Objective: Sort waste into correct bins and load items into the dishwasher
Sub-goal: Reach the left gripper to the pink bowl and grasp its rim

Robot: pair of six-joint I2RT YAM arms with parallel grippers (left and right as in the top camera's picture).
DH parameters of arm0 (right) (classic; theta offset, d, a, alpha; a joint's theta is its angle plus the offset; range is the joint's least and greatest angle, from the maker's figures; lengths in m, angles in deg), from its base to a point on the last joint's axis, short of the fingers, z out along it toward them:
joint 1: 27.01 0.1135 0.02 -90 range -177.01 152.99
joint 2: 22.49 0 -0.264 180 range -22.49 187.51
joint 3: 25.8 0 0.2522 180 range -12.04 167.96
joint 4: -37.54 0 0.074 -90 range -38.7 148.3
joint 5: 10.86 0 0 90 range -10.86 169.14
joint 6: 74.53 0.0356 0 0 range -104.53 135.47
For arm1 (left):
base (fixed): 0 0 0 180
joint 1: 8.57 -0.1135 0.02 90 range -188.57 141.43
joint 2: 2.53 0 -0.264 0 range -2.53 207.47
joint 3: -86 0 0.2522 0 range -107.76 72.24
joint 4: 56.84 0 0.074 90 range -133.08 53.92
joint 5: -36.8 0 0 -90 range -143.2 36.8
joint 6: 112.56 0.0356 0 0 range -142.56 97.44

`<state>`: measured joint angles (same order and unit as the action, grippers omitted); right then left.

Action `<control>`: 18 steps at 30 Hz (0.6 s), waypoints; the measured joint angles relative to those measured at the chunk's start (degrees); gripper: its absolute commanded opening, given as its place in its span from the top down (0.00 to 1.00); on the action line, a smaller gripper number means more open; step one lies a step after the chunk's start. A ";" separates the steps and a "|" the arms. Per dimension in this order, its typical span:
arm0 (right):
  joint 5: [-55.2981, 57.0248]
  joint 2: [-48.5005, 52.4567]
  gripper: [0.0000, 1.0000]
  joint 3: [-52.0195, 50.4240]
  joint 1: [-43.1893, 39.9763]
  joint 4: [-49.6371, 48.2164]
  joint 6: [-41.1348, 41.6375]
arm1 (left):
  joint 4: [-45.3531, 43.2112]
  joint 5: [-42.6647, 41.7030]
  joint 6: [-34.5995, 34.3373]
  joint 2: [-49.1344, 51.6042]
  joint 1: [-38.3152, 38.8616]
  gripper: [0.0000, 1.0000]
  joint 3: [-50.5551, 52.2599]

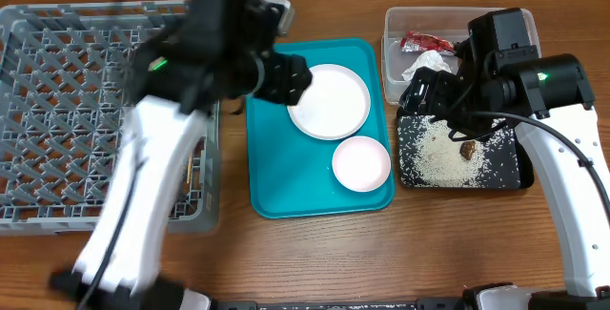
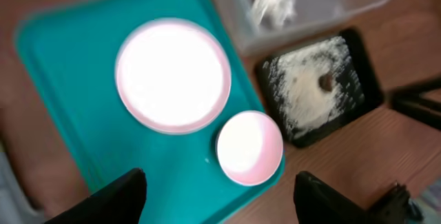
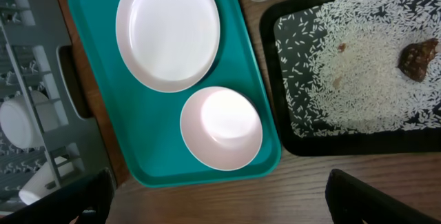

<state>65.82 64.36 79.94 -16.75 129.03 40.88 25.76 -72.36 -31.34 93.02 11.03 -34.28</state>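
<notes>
Your left gripper [image 2: 219, 181]'s spread wide over the plate [image 2: 172, 76] on the teal tray [image 2: 62, 79]; right gripper [image 3: 219, 182]'s spread near the black tray [image 1: 519, 175].

Overhead: fixed above, facing straight down, far enough to take in whole tabletop [image 1: 315, 253]. Left wrist: raised, facing down, blurred. Right wrist: closer, facing down. Shared by all three: teal tray [image 3: 148, 145], plate [image 2: 172, 74], bowl [image 3: 220, 127], black tray [image 1: 519, 175] at 3 o'clock of teal tray.

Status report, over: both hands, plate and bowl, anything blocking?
Left hand open, empty, near the plate. Right hand open, empty, by the black tray. Plate and bowl on the teal tray, not yet racked. Nothing on them.
</notes>
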 measured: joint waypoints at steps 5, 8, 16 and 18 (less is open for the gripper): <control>0.00 0.00 0.00 0.00 0.00 0.00 0.02 | -0.68 -0.96 -5.70 13.14 2.45 0.34 2.08; 0.02 0.00 0.00 0.00 0.00 -0.02 0.02 | -1.16 -1.01 -7.48 18.91 4.74 0.34 2.36; 0.00 0.00 0.00 0.00 0.00 0.00 0.02 | -0.59 -0.96 -10.88 27.17 10.97 0.44 2.36; 0.00 0.00 0.00 0.00 0.00 0.02 0.02 | -0.09 -0.31 -11.30 28.50 11.72 0.46 2.36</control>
<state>65.82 64.36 79.94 -16.75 129.05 40.90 25.67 -72.67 -42.64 121.52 22.74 -31.92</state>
